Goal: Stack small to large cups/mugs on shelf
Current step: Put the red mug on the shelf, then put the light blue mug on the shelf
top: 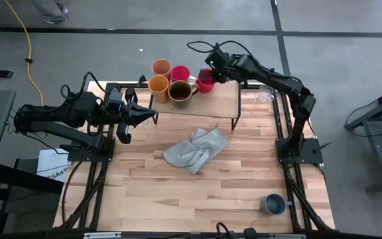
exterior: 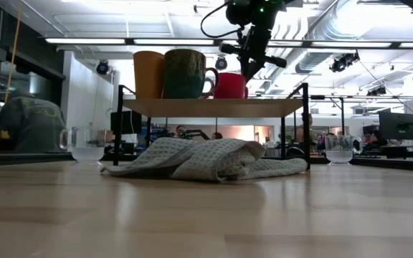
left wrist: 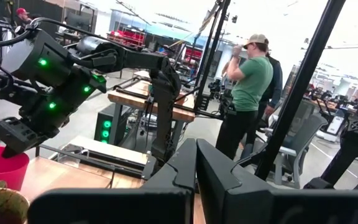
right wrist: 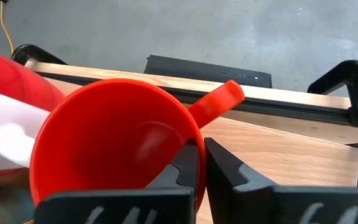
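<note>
High view shows a grey-blue mug [top: 274,204] nearest, at the table's front right corner, then a crumpled grey cloth [top: 195,150] mid-table before the low light-wood shelf [top: 221,103]. On the shelf stand a yellow mug [top: 158,84], a brown mug [top: 180,91], a peach-orange tumbler [top: 161,68] and two red mugs [top: 180,73]. The right gripper [top: 211,78] pinches the rim of the rightmost red mug [right wrist: 114,140]. The left gripper [top: 148,114], fingers together, waits beside the shelf's left end. A clear glass cup [top: 265,94] stands right of the shelf.
</note>
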{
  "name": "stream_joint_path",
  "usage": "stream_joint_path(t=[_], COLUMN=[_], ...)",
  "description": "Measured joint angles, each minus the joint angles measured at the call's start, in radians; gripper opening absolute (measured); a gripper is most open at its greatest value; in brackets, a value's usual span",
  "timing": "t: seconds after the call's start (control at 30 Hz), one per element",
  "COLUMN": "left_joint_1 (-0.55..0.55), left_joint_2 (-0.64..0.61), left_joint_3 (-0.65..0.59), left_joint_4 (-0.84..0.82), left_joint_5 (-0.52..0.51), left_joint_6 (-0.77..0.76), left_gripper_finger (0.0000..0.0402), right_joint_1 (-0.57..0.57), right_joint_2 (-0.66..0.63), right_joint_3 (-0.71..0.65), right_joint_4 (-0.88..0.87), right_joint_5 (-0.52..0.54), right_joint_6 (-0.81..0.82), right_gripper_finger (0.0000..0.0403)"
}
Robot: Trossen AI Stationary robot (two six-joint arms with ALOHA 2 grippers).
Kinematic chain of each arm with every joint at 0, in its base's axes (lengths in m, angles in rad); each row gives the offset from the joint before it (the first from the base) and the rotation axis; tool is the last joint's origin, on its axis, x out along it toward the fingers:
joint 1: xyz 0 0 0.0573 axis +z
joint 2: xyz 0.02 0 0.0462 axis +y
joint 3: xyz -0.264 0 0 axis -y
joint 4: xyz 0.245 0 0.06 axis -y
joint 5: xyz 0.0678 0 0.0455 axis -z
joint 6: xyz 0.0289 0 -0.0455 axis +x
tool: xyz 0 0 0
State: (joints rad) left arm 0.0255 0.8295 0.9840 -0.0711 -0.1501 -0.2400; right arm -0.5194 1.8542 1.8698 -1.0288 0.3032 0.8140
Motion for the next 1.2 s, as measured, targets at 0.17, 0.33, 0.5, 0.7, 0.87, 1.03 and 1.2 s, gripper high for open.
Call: stream_joint_path(t=[0.17,0.33,0.5,0.7,0.87,1.03,1.2], left_joint_1=[0.0,0.0,0.0,0.0,0.0,0.0,0.0], left_joint_2=[0.0,0.0,0.0,0.0,0.0,0.0,0.0], left_joint_3=[0.0,0.0,0.0,0.0,0.0,0.0,0.0], left_joint_4=[0.0,0.0,0.001,0.001,0.001,0.001,0.001], left_joint_5=[0.0,0.0,0.0,0.0,0.0,0.0,0.0], left_joint_6=[0.0,0.0,0.0,0.0,0.0,0.0,0.0], left_gripper_finger=[0.0001,0.0001,0.0001,0.0001,0.0001,0.0001,0.0001], right_joint_1=[0.001,0.001,0.001,0.003,0.003,0.005,0.015], right_joint_2=[0.0,0.0,0.0,0.0,-0.001,-0.001,-0.002], right_joint_3=[-0.001,-0.001,-0.001,-0.001,-0.001,0.034,0.101], right_joint_4=[0.001,0.002,0.002,0.009,0.02,0.023,0.018], right_joint_5=[-0.001,0.008,0.01,0.011,0.011,0.012,0.028], right_joint_6=[0.018,0.024,0.024,0.024,0.034,0.006,-0.066], right_gripper_finger=[0.0018,0.0057,0.0095,0.0124,0.0143,0.0167,0.0182])
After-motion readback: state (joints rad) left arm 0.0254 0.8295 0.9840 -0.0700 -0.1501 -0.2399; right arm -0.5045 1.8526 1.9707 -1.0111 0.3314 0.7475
